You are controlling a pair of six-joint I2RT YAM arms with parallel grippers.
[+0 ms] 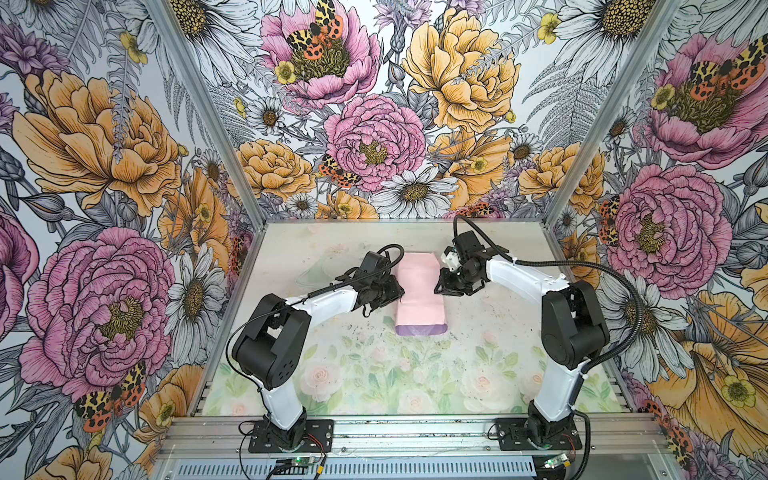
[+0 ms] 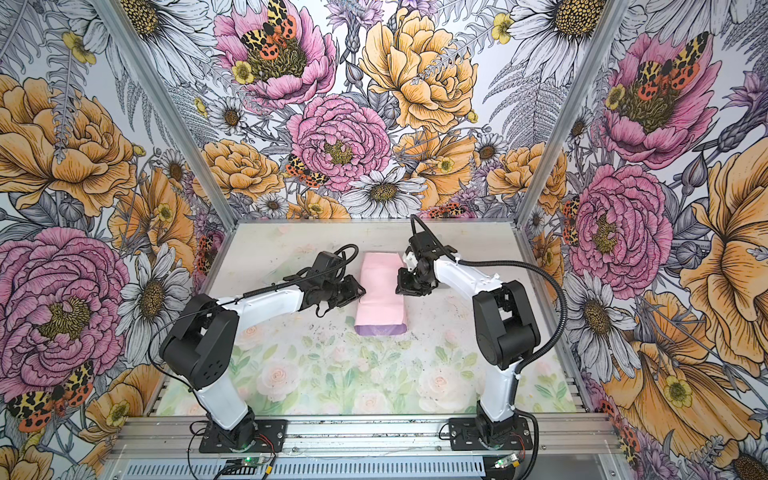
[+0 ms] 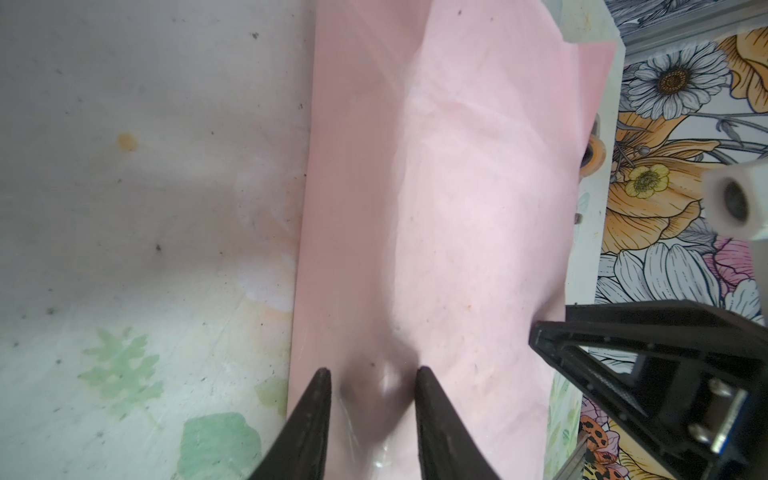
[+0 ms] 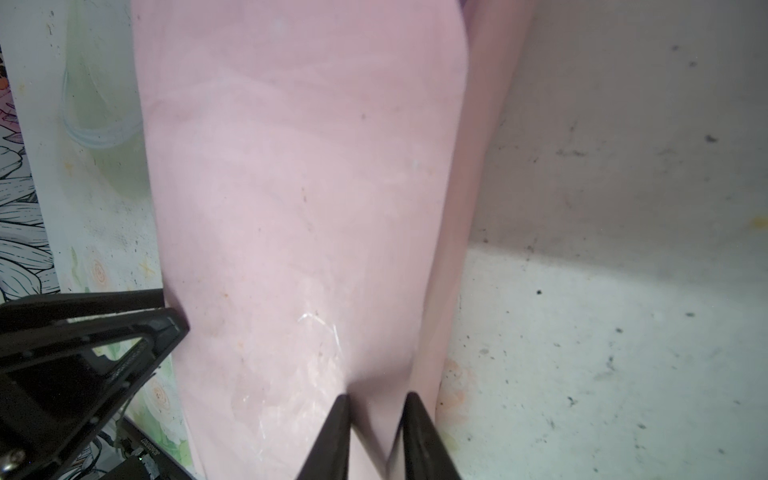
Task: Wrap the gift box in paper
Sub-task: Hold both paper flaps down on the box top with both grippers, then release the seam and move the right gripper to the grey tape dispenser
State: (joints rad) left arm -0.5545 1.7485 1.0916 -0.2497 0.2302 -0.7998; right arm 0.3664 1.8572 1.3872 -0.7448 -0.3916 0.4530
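The box was fully hidden under the paper (image 1: 419, 286), so its place could be read only from the pink bundle in the middle of the table (image 1: 332, 345), which had a lilac strip (image 1: 419, 330) at the near end. The left gripper (image 3: 372, 376) stood at the bundle's left edge and the right gripper (image 4: 377, 399) at its right edge. Both had the fingers (image 3: 316, 415) partly apart, tips on the paper, a dented fold between them; whether they pinched it I could not tell
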